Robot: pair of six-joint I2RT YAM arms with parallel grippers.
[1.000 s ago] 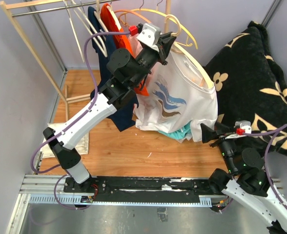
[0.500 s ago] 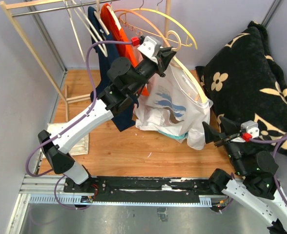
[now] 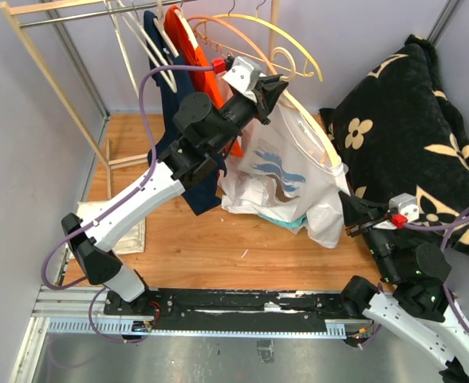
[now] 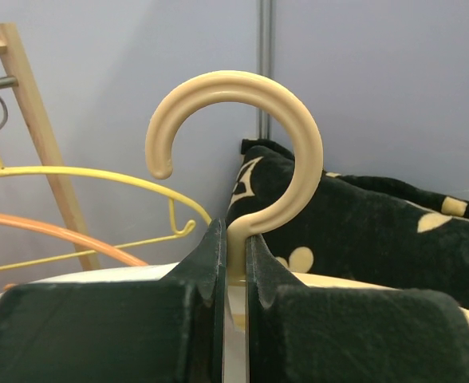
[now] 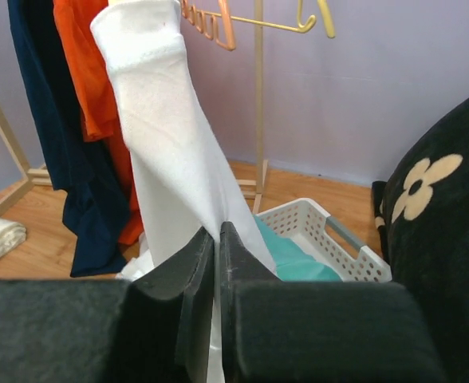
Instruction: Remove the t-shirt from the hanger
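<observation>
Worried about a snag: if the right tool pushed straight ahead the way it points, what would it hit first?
The white t-shirt it is pinching, stretched up just ahead of the right tool. Behind that, probably the white basket, though depth is unclear.

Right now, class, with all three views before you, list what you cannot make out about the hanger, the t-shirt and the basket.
- Left wrist view: only the hook and part of one shoulder of the hanger show; the left gripper hides some of the rest.
- Top view: the basket is almost wholly hidden behind the t-shirt.
- Right wrist view: the right gripper hides how much cloth it pinches, and the bottom edge cuts off the hem.
</observation>
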